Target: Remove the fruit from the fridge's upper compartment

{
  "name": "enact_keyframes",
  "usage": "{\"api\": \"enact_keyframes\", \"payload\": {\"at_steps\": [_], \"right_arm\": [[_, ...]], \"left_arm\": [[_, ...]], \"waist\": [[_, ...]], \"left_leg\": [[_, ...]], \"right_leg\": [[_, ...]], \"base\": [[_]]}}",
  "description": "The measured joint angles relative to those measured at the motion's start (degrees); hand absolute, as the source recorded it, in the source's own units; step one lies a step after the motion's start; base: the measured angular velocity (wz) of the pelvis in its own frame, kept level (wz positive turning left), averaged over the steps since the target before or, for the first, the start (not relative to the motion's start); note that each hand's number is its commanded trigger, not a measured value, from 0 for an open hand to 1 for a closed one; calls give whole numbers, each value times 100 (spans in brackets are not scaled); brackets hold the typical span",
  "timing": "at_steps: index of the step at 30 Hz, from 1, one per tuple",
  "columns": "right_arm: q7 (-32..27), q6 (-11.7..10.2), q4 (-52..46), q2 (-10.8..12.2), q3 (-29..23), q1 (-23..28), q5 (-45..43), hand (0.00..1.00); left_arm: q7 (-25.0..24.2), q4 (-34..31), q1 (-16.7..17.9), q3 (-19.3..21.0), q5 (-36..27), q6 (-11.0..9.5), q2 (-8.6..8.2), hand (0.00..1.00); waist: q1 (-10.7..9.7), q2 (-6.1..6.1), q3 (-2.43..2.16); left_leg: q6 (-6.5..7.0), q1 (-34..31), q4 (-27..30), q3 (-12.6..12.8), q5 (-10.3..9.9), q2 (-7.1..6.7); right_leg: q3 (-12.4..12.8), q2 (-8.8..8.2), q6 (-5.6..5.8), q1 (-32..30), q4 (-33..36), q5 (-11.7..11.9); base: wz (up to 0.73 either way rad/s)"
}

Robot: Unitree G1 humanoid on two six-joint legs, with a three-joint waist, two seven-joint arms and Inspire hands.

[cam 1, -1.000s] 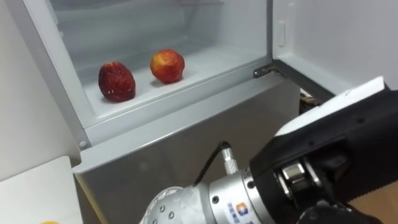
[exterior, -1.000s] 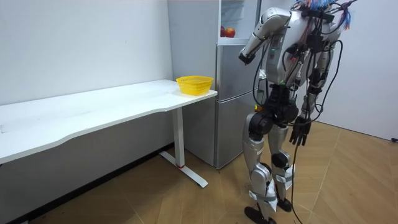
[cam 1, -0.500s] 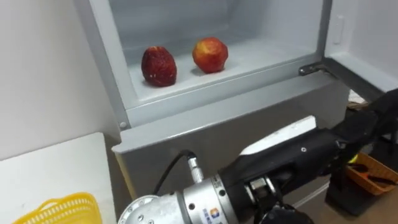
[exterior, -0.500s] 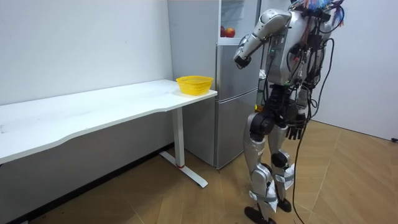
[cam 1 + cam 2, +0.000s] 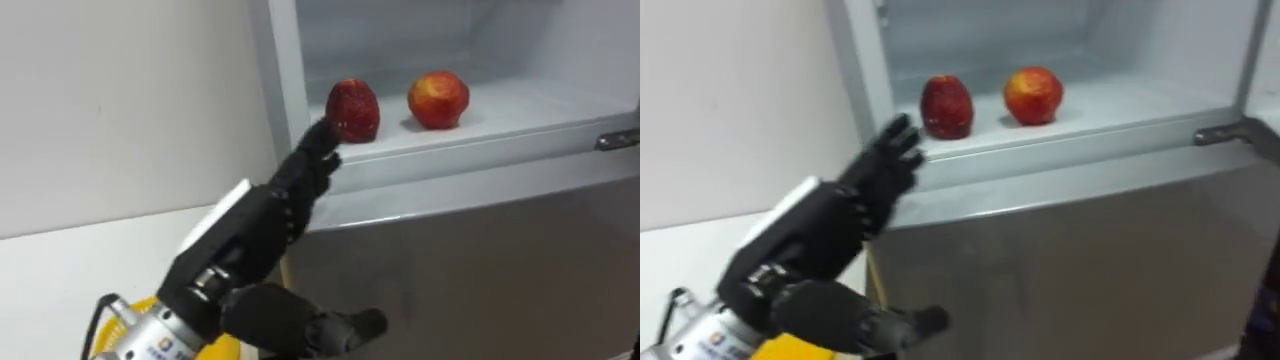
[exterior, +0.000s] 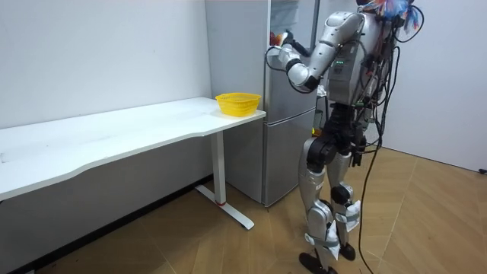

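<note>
Two fruits are sitting on the white shelf of the open upper fridge compartment. One is a dark red, rough-skinned fruit close to the grey left frame post. The other is a rounder red-and-yellow apple, near it on the right and not touching it.

I am holding my left robot hand raised at the compartment's lower left corner. Its fingers are straight and spread, its thumb is splayed well below them, and it is gripping nothing. The fingertips are hovering just short of the dark red fruit, level with the shelf's front lip; I cannot tell whether they are brushing that lip. I am standing close before the fridge, above its grey lower door, with a yellow mesh basket resting on the white bench at my left.

The step in hand, as I judge it, is swinging my left hand back left, away from the opened fridge door. Taking the nearer, dark red fruit well after that means:

- lifting the wrist so the fingers are clearing the lip rather than catching under it;
- keeping off the frame post;
- keeping the robot hand spread until the fruit is lying against the palm;
- curling the fingers round its far side while the thumb is closing from the front.

A poke from straight fingertips is likely to roll the fruit into the apple or deeper along the shelf. Once it is held, raising it before drawing back should carry it over the lip.
</note>
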Motion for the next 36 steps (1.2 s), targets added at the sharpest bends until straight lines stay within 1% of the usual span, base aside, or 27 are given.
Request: {"api": "enact_keyframes", "payload": {"at_steps": [1,3,6,7,9,10,11,13,14,15,16,17,18,19,20,21,22,24,25,26,27,29,30,31,33,34,36], "right_arm": [[0,-2,1,8,-20,26,-11,0],[0,-17,-9,33,-170,98,-4,0],[-42,-44,-44,76,-332,179,-37,0],[-42,-51,-43,76,-332,199,-35,0],[-44,-53,-46,75,-431,289,-38,0],[-45,-48,-47,73,-464,289,-39,0],[-55,-34,-47,72,-586,306,-33,0],[-69,-39,-52,79,-673,406,-28,0],[-64,-28,-55,96,-671,444,-34,0],[-59,4,-55,108,-666,483,-30,0],[-62,14,-55,111,-670,498,-30,0],[-66,13,-56,114,-671,516,-33,0],[-58,12,-57,119,-672,533,-31,0],[-52,11,-57,120,-671,545,-29,0],[-36,12,-59,120,-660,568,-23,0],[-39,22,-57,120,-659,603,-22,0],[-41,22,-59,120,-659,607,-25,0],[-29,27,-164,166,-667,611,-35,0],[-20,25,-222,179,-666,626,-34,0],[9,35,-262,180,-656,621,-34,0],[22,90,-288,176,-667,597,-42,0],[17,139,-424,182,-674,605,-52,0],[17,138,-455,191,-667,606,-43,0],[18,148,-456,194,-663,595,-39,0],[3,155,-432,200,-670,591,18,0],[4,157,-430,201,-670,605,30,0],[22,168,-432,209,-667,608,-8,0]], "left_arm": [[58,0,52,88,70,0,-7,0],[278,-21,256,419,46,-51,-30,0],[858,-6,747,1121,83,-230,-32,0],[968,3,845,1238,85,-244,-32,0],[1418,80,1191,1594,100,-303,-45,0],[1527,110,1271,1669,105,-333,-54,0],[1710,260,1429,1789,144,-423,-73,0],[2010,479,1691,1895,304,-452,-110,0],[2199,537,1846,2023,404,-452,-201,0],[2444,606,1944,2109,494,-470,-251,0],[2560,689,1996,2161,554,-500,-254,0],[2810,885,2123,2265,625,-571,-264,0],[3073,1031,2261,2347,709,-573,-295,0],[3194,1107,2317,2369,751,-577,-322,0],[3401,1303,2386,2381,788,-601,-388,0],[3543,1694,2422,2371,787,-723,-468,0],[3614,1930,2441,2365,786,-743,-493,0],[3862,2837,2497,2331,780,-696,-617,0],[3915,3021,2498,2313,778,-685,-660,0],[4016,3449,2501,2190,768,-684,-688,0],[4037,3973,2504,2052,640,-698,-690,0],[4034,4687,2532,1923,270,-644,-715,0],[4038,5053,2570,1854,71,-628,-727,0],[4036,5282,2555,1815,-5,-627,-724,0],[3920,6109,2530,1698,-276,-589,-730,0],[3870,6287,2533,1696,-301,-583,-743,0],[3645,6994,2523,1680,-292,-563,-790,0]], "waist": [[26,-7,-1],[106,-39,0],[256,-42,-15],[264,-47,-8],[274,-66,4],[285,-37,10],[314,-40,23],[373,16,5],[407,26,3],[438,33,2],[482,36,1],[493,41,-4],[507,34,-7],[510,23,-9],[531,4,-11],[573,-2,-16],[573,-1,-17],[555,-38,-11],[555,-52,-6],[571,-84,-3],[588,-114,-16],[566,-127,-18],[563,-173,-26],[563,-180,-33],[571,-226,-44],[574,-243,-43],[572,-261,-35]], "left_leg": [[0,15,2,-7,0,-2],[0,15,28,-28,0,-15],[0,75,49,-29,0,-45],[0,90,52,-37,0,-45],[0,100,82,-79,-3,-44],[2,87,79,-89,-4,-50],[3,70,66,-116,-4,-58],[3,88,78,-123,-4,-61],[2,91,79,-129,-3,-59],[-2,97,76,-122,0,-56],[-4,100,73,-124,2,-56],[-7,110,74,-125,4,-58],[-10,110,71,-124,5,-59],[-11,116,70,-125,6,-60],[-12,119,69,-128,7,-67],[-12,122,71,-139,7,-92],[-12,122,75,-148,7,-95],[-12,101,78,-162,7,-100],[-12,93,78,-168,7,-103],[-11,85,75,-179,7,-109],[-11,114,52,-179,7,-121],[-10,123,27,-180,6,-130],[-10,123,17,-177,6,-129],[-9,122,8,-177,6,-129],[-6,123,-9,-186,4,-129],[-5,128,-12,-186,3,-129],[-2,142,-22,-179,1,-126]], "right_leg": [[-23,-4,0,23,-1,0],[-87,-16,-1,65,-2,-2],[-79,-19,-2,111,4,-4],[-83,-19,-3,141,2,-5],[-86,-32,-8,167,4,-37],[-88,-39,-13,157,5,-53],[-96,-49,-9,143,12,-57],[-86,-52,-5,146,9,-72],[-81,-47,-8,145,14,-71],[-75,-41,-12,138,21,-70],[-82,-41,-15,143,21,-72],[-91,-36,-22,145,19,-76],[-89,-31,-24,143,18,-77],[-93,-29,-24,143,19,-76],[-89,-29,-25,150,15,-77],[-97,-32,-25,167,11,-77],[-107,-35,-25,177,11,-77],[-91,-42,-29,148,2,-82],[-89,-45,-29,147,-3,-84],[-82,-46,-24,153,-2,-92],[-84,-57,-17,165,1,-106],[-85,-61,-9,171,5,-115],[-84,-60,-9,162,8,-115],[-86,-60,-9,158,8,-115],[-85,-63,-8,163,1,-115],[-81,-64,-8,166,4,-115],[-84,-70,-8,182,9,-115]], "base": [[15],[4],[-2],[6],[9],[9],[7],[2],[0],[0],[-3],[0],[0],[0],[4],[4],[0],[2],[4],[3],[0],[0],[0],[0],[0],[0],[0]]}}
